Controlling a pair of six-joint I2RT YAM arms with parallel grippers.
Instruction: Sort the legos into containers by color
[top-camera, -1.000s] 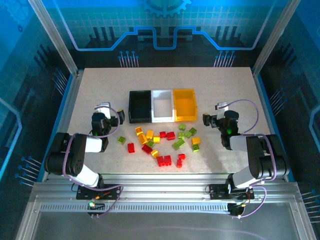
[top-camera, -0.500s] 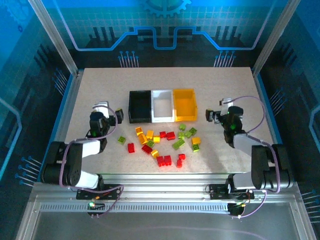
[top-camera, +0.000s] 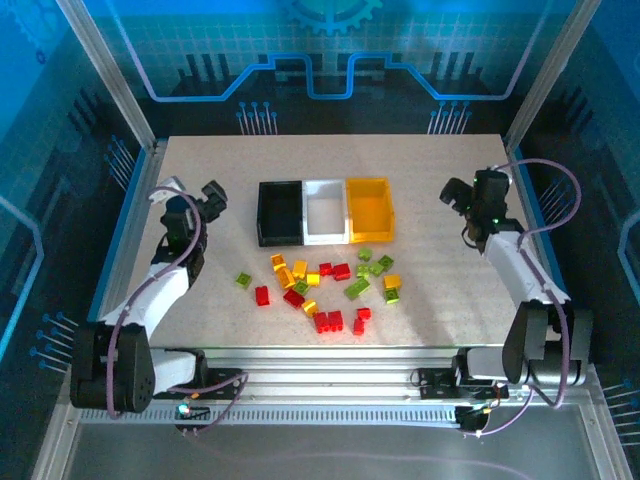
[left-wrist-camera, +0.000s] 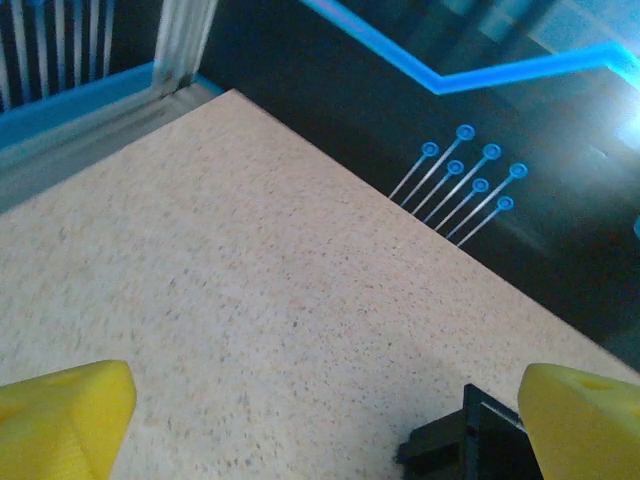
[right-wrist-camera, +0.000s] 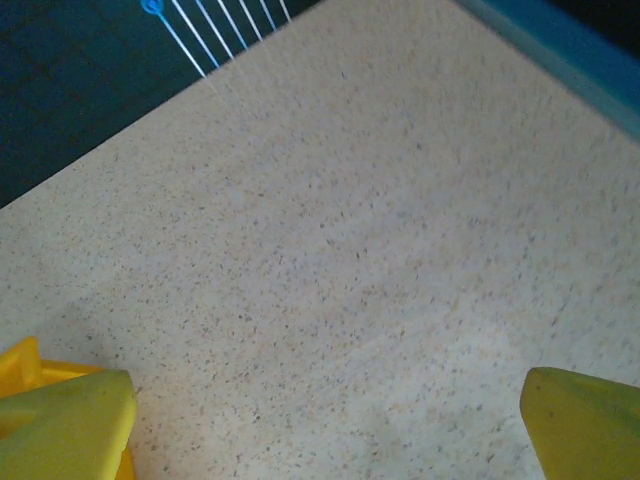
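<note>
The legos lie loose in front of the bins: red ones (top-camera: 328, 321), lime green ones (top-camera: 357, 288) and yellow-orange ones (top-camera: 299, 268). The black bin (top-camera: 280, 212), white bin (top-camera: 325, 210) and yellow-orange bin (top-camera: 370, 208) stand joined in a row. My left gripper (top-camera: 210, 196) hovers left of the black bin, open and empty; a corner of the black bin (left-wrist-camera: 468, 446) sits between its fingertips (left-wrist-camera: 62, 420). My right gripper (top-camera: 456, 192) hovers right of the yellow-orange bin, open and empty, with that bin's corner (right-wrist-camera: 20, 364) by its left fingertip (right-wrist-camera: 66, 424).
Bare speckled tabletop (top-camera: 200, 160) lies under both grippers. Blue rails edge the table on the left (top-camera: 128, 215) and right (top-camera: 530, 210). A dark back wall with blue markings (left-wrist-camera: 460, 185) rises behind the far edge.
Both arms have risen and stretched out from near the pile. The left gripper swung to the left and back, the right gripper to the right and back.
</note>
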